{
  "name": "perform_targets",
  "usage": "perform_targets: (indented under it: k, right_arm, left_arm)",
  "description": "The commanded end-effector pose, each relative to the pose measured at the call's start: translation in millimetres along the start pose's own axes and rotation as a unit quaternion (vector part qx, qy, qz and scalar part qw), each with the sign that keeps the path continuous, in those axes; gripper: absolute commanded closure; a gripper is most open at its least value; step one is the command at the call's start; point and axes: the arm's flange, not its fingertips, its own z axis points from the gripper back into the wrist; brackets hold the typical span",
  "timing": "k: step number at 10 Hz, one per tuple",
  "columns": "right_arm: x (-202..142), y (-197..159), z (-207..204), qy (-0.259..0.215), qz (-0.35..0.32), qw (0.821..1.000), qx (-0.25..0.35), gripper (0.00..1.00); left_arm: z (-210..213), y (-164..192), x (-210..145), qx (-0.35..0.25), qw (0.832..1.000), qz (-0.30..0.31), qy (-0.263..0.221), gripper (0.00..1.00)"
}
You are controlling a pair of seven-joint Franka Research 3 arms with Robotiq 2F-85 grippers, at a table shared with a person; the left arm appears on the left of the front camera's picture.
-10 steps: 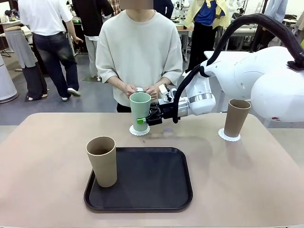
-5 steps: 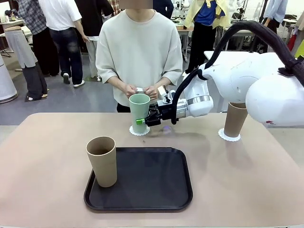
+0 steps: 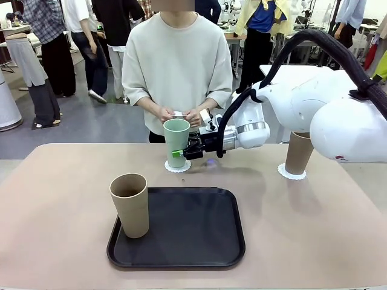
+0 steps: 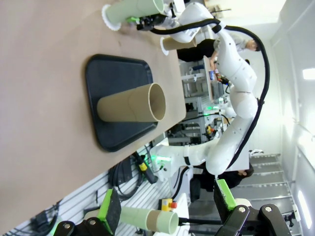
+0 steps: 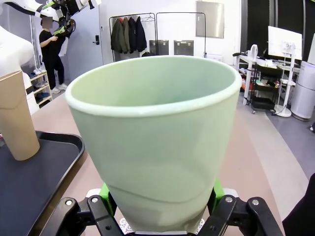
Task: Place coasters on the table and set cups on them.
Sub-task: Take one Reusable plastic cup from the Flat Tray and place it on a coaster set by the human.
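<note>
Right jaws: closed on the mint green cup (image 3: 176, 136), with one green pad (image 5: 105, 191) against each side of its lower wall. The right arm (image 3: 290, 99) comes in from the right edge of the worktop (image 3: 314, 229) and reaches to the middle of the far edge.

The mint green cup is upright, with its base at the first doily (image 3: 178, 168), a white round piece with a scalloped lacy rim. In the right wrist view that rim shows just under the base, between the jaws. Whether the base bears fully on the first doily cannot be told.

Left jaws: fully open, nothing between the pads (image 4: 108, 209). They are held off the worktop, well apart from every cup.

The second doily (image 3: 291, 173) lies near the far right corner of the worktop. The first tan cup (image 3: 299, 154) stands upright on it, its rim hidden behind the right arm.

The black tray (image 3: 199, 241) lies at the middle of the near edge. The second tan cup (image 3: 129, 205) stands upright on it, by its left edge, toward the near left corner.

The person stands at the far edge, behind the mint green cup. Both hands (image 3: 192, 116) are together, holding a small white item too small to identify.
</note>
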Motion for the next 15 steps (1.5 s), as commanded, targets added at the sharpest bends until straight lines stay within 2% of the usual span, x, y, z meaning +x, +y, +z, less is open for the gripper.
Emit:
perform_targets:
  k: [1,5,14,15]
  right_arm:
    - [4,-7,-3,0.0,-0.015,1.0,-0.01,0.17]
    - [2,-4,-1,0.005,-0.022,1.0,-0.007,0.17]
    - [-2,1,8,0.051,-0.054,0.997,-0.003,0.17]
    - [-2,1,7,0.058,-0.064,0.996,-0.002,0.0]
  left_arm:
    - [2,0,-1,-0.006,1.0,-0.004,-0.001,0.0]
    - [2,0,-1,-0.006,1.0,-0.004,-0.001,0.0]
    - [2,0,-1,-0.006,1.0,-0.004,-0.001,0.0]
    - [2,0,-1,-0.006,1.0,-0.004,-0.001,0.0]
